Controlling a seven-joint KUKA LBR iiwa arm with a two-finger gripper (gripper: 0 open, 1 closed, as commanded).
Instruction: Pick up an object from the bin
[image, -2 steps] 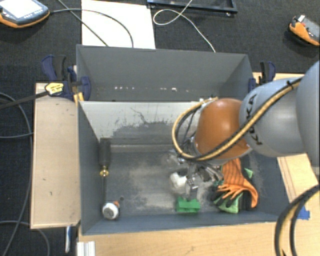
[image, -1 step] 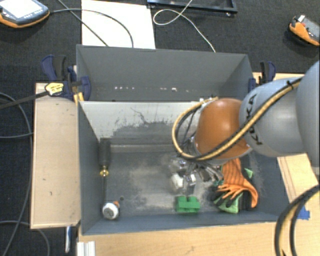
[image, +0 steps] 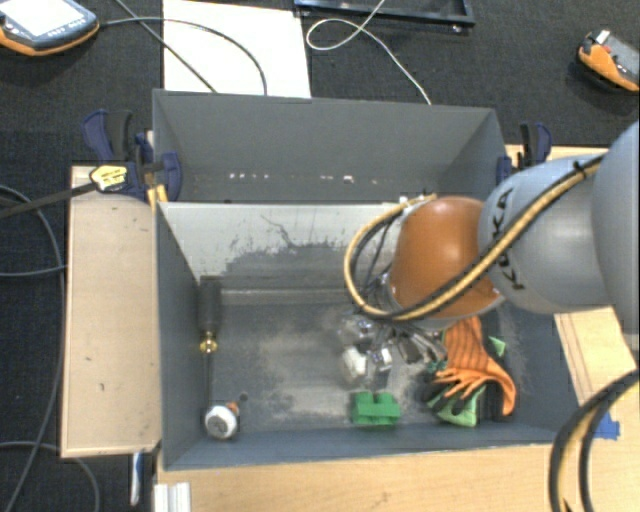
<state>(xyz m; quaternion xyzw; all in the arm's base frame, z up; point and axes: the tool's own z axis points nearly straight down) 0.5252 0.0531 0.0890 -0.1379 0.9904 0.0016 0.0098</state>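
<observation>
— Camera view, looking down: jaws low in the grey bin (image: 300, 150), a bit right of the middle, under the orange wrist cover (image: 440, 255).
— Open or shut?
— Cannot tell. Too much cable and shiny metal in the way. No sign of anything gripped.
— Nearest thing?
— Small green block (image: 376, 408), flat on the floor by the front wall, just in front of the jaws. Touching or not, hard to say.
— Anything else close?
— Floppy orange and green thing (image: 470, 385), bunched in the front right corner, just beside the block. Well apart, on the left: black stick (image: 208, 315) along the wall, and white tube (image: 222, 420) in the front left corner.
— Which step, then?
— Probably the getting-ready part, low down, before any grab. Nothing lifted yet.
— And next?
— Best guess: line up over the green block, go down around it, squeeze, lift straight up. Stay clear of the floppy thing, or risk snagging it too.
</observation>
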